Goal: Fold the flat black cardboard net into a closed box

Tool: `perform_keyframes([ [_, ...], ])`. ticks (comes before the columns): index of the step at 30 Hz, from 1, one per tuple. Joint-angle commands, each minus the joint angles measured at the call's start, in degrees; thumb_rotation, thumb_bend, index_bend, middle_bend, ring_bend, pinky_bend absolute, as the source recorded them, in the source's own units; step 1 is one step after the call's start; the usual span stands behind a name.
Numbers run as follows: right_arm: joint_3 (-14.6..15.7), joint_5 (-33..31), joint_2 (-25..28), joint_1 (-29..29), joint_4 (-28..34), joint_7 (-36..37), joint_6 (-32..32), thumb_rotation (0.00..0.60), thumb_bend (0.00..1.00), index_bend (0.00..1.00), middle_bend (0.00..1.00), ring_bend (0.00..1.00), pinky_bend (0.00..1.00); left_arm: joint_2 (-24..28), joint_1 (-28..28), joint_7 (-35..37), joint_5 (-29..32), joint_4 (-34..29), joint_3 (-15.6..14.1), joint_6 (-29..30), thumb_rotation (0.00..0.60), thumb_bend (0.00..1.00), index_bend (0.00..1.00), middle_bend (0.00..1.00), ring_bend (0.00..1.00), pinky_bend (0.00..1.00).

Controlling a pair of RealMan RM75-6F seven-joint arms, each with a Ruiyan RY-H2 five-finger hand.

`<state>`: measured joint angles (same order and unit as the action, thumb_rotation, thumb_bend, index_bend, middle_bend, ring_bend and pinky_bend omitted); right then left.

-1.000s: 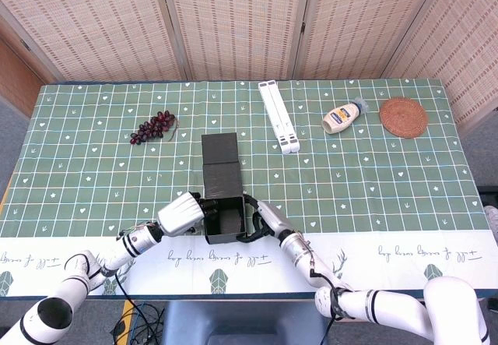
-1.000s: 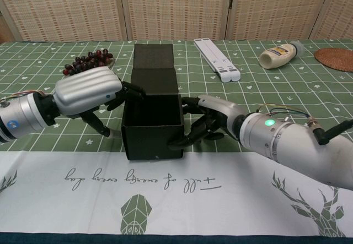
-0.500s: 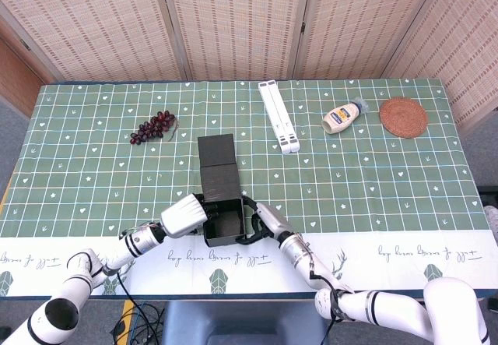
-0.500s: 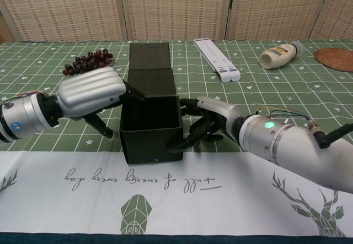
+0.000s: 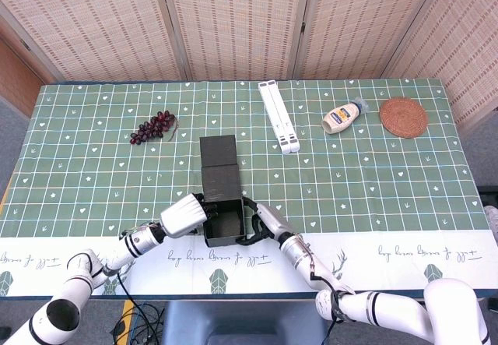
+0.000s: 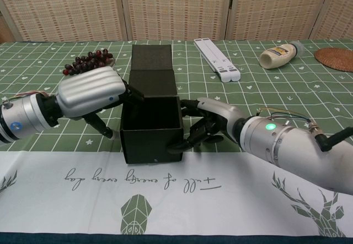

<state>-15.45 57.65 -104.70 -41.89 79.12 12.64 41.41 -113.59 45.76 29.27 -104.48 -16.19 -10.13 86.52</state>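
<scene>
While braced on both flanks, black cardboard box (image 6: pixel 151 127) stands open-topped near the 6 o'clock edge of the tabletop (image 5: pixel 373 181), lid panels (image 6: pixel 153 68) lying flat beyond it toward 12 o'clock. Left hand (image 6: pixel 91 92) pressed against the 9 o'clock wall, fingers hooked over the rim; right hand (image 6: pixel 212 124) pressed against the 3 o'clock wall, fingers curled against the lower corner. Judged light and thin-walled: stiff along the panels, weak at the creases, liable to skid on the cloth or rack out of square if pushed from one side only. Best held low on opposite walls with even pressure; lid best taken at its far free edge and swung over along the crease. Surface: green grid-patterned tablecloth (image 5: pixel 78 166) with a white printed border (image 6: pixel 220 200) at 6 o'clock. Elsewhere: grapes (image 5: pixel 152 126) at 10 o'clock, white folding stand (image 5: pixel 278 116) at 1 o'clock, squeeze bottle (image 5: pixel 342 117) and woven coaster (image 5: pixel 403 117) at 2 o'clock. Woven folding screens (image 5: pixel 233 22) behind.
</scene>
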Motion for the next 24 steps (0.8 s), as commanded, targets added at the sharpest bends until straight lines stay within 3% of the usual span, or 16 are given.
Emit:
perform_keyframes([
  [1, -0.04, 0.28, 0.01, 0.08, -0.12, 0.13, 0.16, 0.600, 0.59, 0.25, 0.40, 0.75, 1.00, 0.19, -0.13, -0.08, 0.17, -0.20, 0.05, 0.15, 0.600, 0.07, 0.63, 0.56, 0.64, 0.67],
  [7, -0.36, 0.63, 0.02, 0.27, -0.46, 0.63, 0.46, 0.600, 0.59, 0.25, 0.40, 0.75, 1.00, 1.02, -0.65, -0.03, 0.66, -1.24, 0.20, 0.89, 0.600, 0.07, 0.55, 0.47, 0.62, 0.66],
  [16, -0.43, 1.47, 0.43, 0.65, -0.44, 0.92, 1.10, 0.600, 0.59, 0.25, 0.40, 0.75, 1.00, 1.99, -1.33, -0.78, 1.88, -3.20, 1.16, 1.42, 0.600, 0.07, 0.44, 0.42, 0.59, 0.65],
  [24, -0.77, 1.86, 1.24, 1.01, -0.20, 1.25, 1.66, 0.600, 0.59, 0.25, 0.39, 0.75, 1.00, 3.96, -2.30, -1.94, 3.60, -7.17, 2.72, 1.68, 0.600, 0.07, 0.27, 0.26, 0.50, 0.62],
])
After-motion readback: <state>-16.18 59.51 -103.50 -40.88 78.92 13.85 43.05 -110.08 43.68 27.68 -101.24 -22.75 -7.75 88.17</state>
